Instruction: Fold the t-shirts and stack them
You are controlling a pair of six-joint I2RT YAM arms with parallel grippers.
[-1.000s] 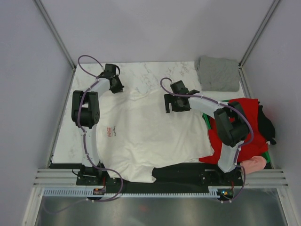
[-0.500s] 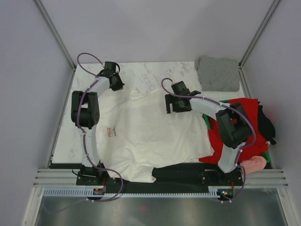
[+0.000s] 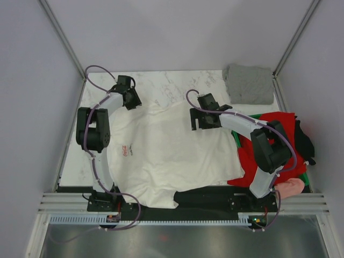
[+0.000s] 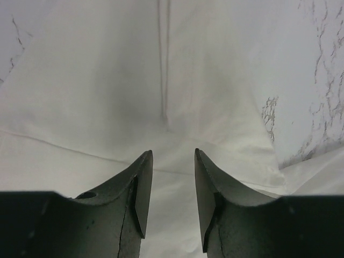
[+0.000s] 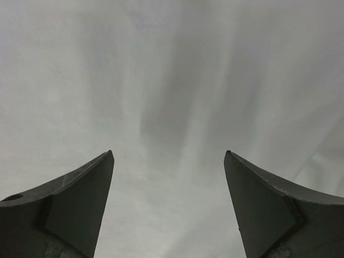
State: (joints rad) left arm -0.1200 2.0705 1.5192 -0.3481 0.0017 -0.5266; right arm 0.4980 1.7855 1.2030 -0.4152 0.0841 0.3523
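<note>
A large white t-shirt [image 3: 166, 153] lies spread flat on the marble table, with a small red logo [image 3: 125, 152] near its left edge. My left gripper [image 3: 130, 98] is low over its far left sleeve. In the left wrist view the left gripper [image 4: 173, 155] is open with a narrow gap, over the white sleeve seam [image 4: 164, 80]. My right gripper [image 3: 202, 119] is over the shirt's far right part. In the right wrist view the right gripper [image 5: 168, 155] is wide open, with only white cloth [image 5: 172, 70] below. Neither gripper holds anything.
A grey folded square [image 3: 248, 84] lies at the far right corner. A heap of red [image 3: 279, 126], black [image 3: 304, 142] and pink [image 3: 290, 188] shirts sits at the right edge over a green crate [image 3: 305, 177]. Bare marble [image 4: 322, 80] shows beside the sleeve.
The left arm's elbow has swung a little to the left. The right gripper has shifted slightly to the right over the white shirt. The shirt has not moved.
</note>
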